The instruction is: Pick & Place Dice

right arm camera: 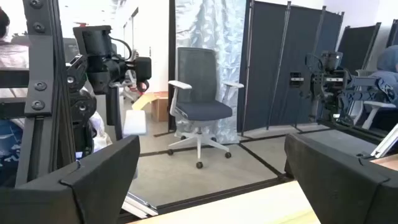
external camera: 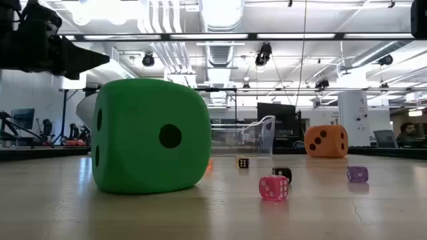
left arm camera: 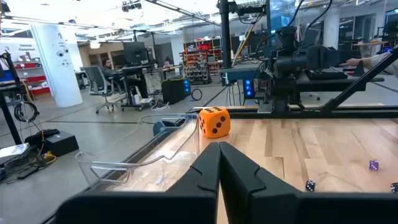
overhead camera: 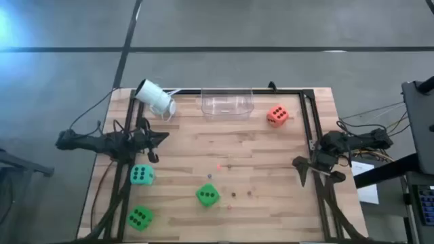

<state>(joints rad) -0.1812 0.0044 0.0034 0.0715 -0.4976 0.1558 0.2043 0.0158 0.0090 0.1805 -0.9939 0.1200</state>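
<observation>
While both arms hang back at the table's edges, we've got the left gripper (overhead camera: 163,137) clenched shut on nothing at the left side, and the right gripper (overhead camera: 300,171) spread wide and empty at the right. Dice are all loose on the wood: teal die (overhead camera: 141,175) and a green die (overhead camera: 139,217) near-left, another green die (overhead camera: 207,196) mid-near, orange die (overhead camera: 277,115) far right beside the clear tray (overhead camera: 226,103). Tiny dice (external camera: 273,187) sit scattered around the middle.
</observation>
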